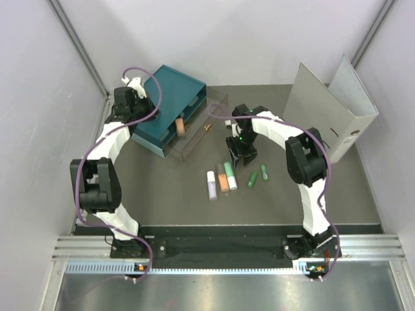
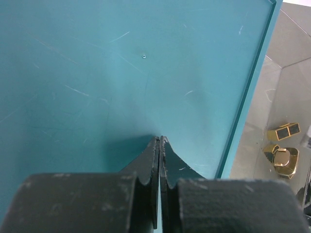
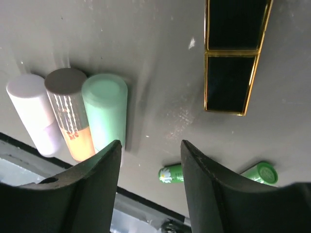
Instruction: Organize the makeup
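Right wrist view: right end effector (image 3: 150, 144) parted, empty above counter (image 3: 160, 73); pick-up step; next likely needs lowering around pale green tube (image 3: 104, 109); left end effector (image 2: 159, 141) closed, empty.

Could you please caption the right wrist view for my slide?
Open right tool over grey table, between white, peach-orange and pale green tubes and a black-and-gold rectangular case.

One white tube (image 1: 211, 184), two peach-orange tubes (image 1: 222, 180) (image 1: 180, 126), one pale green tube (image 1: 229, 175), two bright green tubes (image 1: 252, 179) (image 1: 264, 172), two black-and-gold cases (image 3: 236, 24) (image 3: 228, 82)
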Robot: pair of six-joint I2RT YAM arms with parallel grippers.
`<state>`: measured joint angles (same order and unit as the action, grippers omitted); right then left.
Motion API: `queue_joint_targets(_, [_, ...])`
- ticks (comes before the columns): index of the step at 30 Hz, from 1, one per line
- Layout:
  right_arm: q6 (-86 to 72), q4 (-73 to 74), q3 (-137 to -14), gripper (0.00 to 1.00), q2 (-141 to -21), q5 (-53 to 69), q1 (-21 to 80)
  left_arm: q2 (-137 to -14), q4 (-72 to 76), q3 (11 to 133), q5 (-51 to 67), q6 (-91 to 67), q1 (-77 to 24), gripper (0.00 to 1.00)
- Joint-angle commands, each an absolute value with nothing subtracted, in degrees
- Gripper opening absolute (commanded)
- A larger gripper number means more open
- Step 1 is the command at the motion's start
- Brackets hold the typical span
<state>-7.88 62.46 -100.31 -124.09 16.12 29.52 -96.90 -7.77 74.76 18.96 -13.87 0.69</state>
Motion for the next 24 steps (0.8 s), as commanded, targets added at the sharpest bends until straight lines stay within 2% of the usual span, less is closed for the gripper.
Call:
queue_joint_targets(1, [-10.2,50.1,-92.5,0.51,-113.2,16.3,30.3,-99.6,-22.1,72.4,18.5,-13.4,0.3,0.0])
queue_joint_targets(10, [-14.2,34.6,-77.3,0.5,-100.5,11.4,30.6,-100.9,-23.3,74.9,18.4,-14.8,0.2,0.0])
queue_joint_targets(24, [-14.8,31.9,-76.4,0.47,-104.1,13.5,33.9,-100.4,-25.5,75.6,18.7,-16.0,0.2,0.0])
